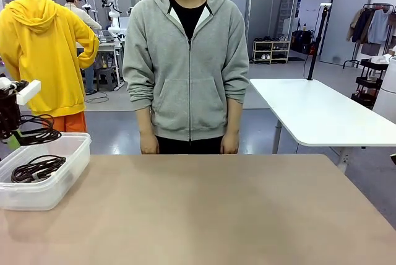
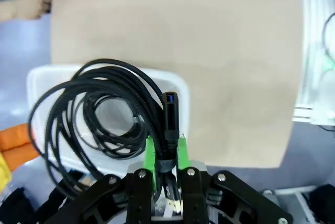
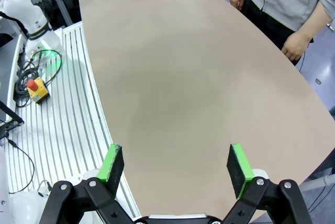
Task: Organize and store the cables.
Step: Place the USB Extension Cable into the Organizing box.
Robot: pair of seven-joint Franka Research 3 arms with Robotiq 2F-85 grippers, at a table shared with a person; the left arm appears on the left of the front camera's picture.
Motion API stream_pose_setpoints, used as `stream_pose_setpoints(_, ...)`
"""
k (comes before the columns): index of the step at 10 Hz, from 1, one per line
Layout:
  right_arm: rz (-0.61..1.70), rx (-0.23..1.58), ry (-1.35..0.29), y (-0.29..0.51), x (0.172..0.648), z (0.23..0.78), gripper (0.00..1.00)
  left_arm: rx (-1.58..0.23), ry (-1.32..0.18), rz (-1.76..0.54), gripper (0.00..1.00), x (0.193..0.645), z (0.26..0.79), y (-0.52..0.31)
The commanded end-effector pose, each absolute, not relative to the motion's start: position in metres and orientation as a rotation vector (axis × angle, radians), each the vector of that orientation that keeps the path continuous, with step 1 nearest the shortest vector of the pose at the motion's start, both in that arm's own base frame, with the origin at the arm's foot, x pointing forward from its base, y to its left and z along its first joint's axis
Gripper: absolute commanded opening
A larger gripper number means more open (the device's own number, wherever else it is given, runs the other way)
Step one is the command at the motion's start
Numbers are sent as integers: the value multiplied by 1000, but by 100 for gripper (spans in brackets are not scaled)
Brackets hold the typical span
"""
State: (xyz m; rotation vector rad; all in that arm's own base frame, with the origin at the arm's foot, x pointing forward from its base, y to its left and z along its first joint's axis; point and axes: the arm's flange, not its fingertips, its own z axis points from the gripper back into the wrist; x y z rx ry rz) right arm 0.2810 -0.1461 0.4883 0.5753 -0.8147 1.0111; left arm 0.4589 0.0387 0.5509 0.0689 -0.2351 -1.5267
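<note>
My left gripper (image 2: 166, 153) is shut on a black coiled cable (image 2: 89, 114) beside its blue-tipped plug (image 2: 170, 98). The coil hangs over a clear plastic bin (image 2: 178, 85). In the front view the left gripper (image 1: 12, 134) is at the far left edge, and its cable (image 1: 38, 130) is just above the bin's (image 1: 68, 172) back rim. A second coiled cable (image 1: 37, 168) lies inside the bin. My right gripper (image 3: 175, 164) is open over the bare table (image 3: 199, 88), nothing between its green pads (image 3: 112, 161).
A person in a grey hoodie (image 1: 189, 60) stands at the table's far edge, hands (image 1: 230, 144) hanging down. In the right wrist view, a hand (image 3: 296, 43) hangs beside the table edge. A white slatted base with a yellow stop button (image 3: 35, 89) borders the table.
</note>
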Motion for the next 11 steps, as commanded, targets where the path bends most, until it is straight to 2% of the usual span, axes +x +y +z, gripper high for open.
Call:
stream_pose_setpoints(1,1010,581,-826,-146,281,489,100,58,-241,-1498,19,493,550,46)
stream_pose_setpoints(6,1010,581,-826,-146,281,489,100,-22,-239,-1412,19,533,507,69)
stream_pose_setpoints(11,1010,581,-826,-146,281,489,100,-27,-198,-1407,19,525,500,66)
